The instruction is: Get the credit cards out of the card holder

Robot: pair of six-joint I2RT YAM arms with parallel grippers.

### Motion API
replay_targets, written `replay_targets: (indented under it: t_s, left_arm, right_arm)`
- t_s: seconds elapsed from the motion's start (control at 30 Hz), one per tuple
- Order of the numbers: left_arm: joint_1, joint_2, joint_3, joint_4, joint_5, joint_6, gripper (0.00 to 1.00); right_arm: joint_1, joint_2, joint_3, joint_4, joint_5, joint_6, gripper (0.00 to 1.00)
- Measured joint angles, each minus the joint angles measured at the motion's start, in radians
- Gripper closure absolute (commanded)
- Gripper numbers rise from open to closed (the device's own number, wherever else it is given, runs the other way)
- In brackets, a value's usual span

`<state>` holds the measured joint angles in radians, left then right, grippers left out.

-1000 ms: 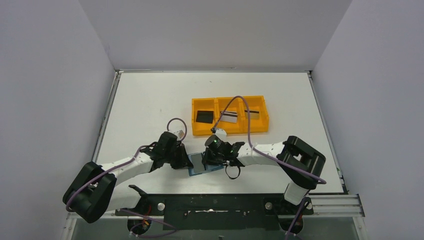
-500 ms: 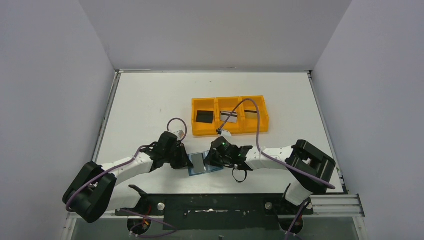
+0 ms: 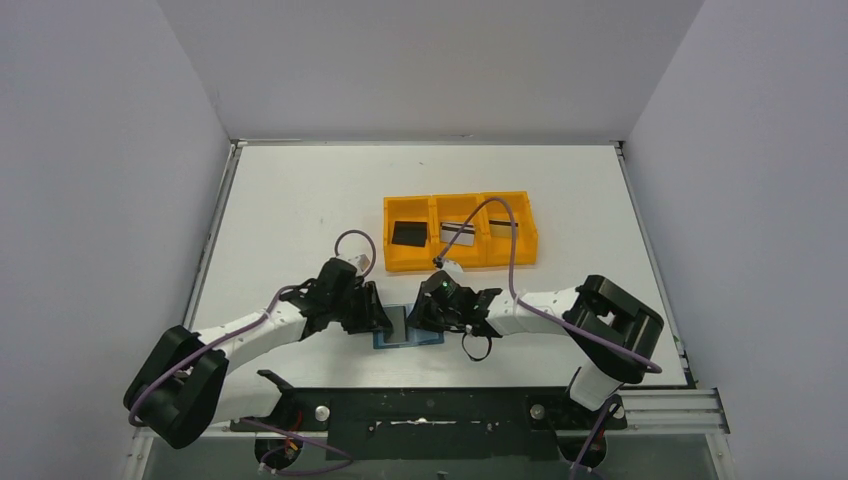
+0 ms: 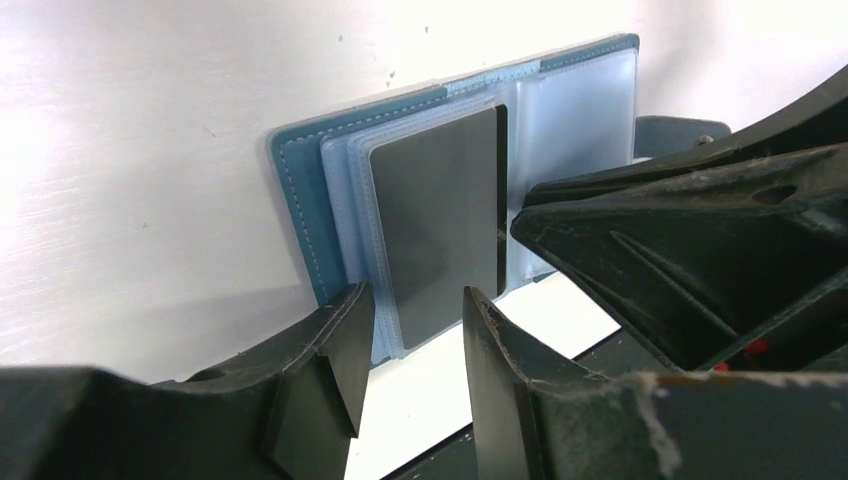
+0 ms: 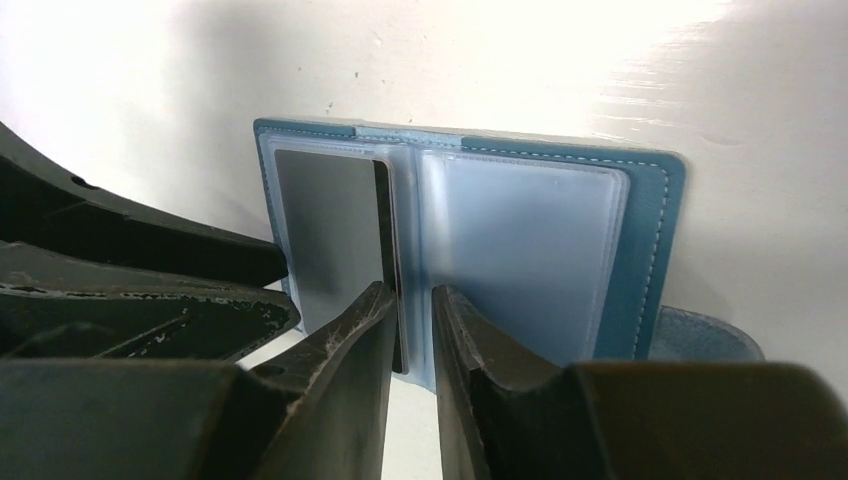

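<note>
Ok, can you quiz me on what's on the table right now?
1. True or false: the card holder lies open on the table.
2. How many cards lie in the orange tray? A one, B three, C five.
3. Fill in: the dark card inside the holder sits on the side of the ___ arm.
Key: 1 true. 2 B. 3 left, by the left gripper.

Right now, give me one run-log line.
card holder: open flat | dark card: in sleeve | left gripper: open at holder edge | right gripper: slightly open at fold
</note>
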<state>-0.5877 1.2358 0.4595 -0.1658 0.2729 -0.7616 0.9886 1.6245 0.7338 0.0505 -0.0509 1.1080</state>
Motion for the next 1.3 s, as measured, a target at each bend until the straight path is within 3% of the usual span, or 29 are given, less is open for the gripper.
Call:
replay_targets:
  t_s: [0.33,0.87,1.13,1.3]
  left_arm:
    - [0.000,0.034,0.105,-0.061,-0.080,0.032,0.62]
    - [-0.005,0.079,0.056,-0.010,-0.046,0.042,0.88]
    - [-0.008,0.079,0.041,0.017,-0.053,0.035,1.00]
    - [-0.010,0.079,0.039,0.024,-0.058,0.032,1.00]
  right_arm:
    - [0.000,0.005,0.011,-0.005,-0.006,0.000,0.76]
    - [-0.002,0.009,0.006,0.045,-0.053,0.004,0.70]
    - [-0.026,0.027,-0.018,0.098,-0.113,0.008,0.77]
    - [-0.029,0.027,-0.034,0.117,-0.113,0.008,0.81]
